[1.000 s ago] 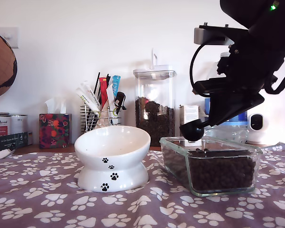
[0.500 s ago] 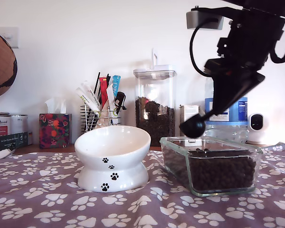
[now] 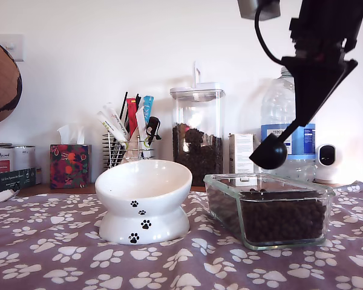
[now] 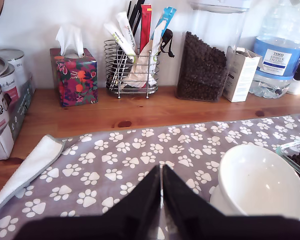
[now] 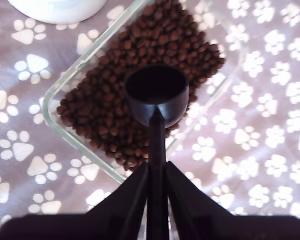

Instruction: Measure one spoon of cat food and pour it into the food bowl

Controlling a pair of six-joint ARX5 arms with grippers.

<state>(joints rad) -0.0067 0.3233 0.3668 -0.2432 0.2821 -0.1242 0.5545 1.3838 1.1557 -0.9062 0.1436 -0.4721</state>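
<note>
Spoon (image 5: 156,95): handle pinched between jaws of my second gripper (image 5: 156,172), empty cup ahead of them, poised above cat food (image 5: 115,100) in glass dish (image 3: 230,208), seemingly for scooping. My first gripper (image 4: 161,192): jaws pressed together, empty; food bowl (image 4: 257,182) just beside.

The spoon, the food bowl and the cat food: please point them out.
spoon (image 5: 156,89), second wrist view, cup's dark inside.
food bowl (image 3: 144,179), exterior view, front wall.
cat food (image 5: 115,100), second wrist view, kibble in the glass dish.
</note>
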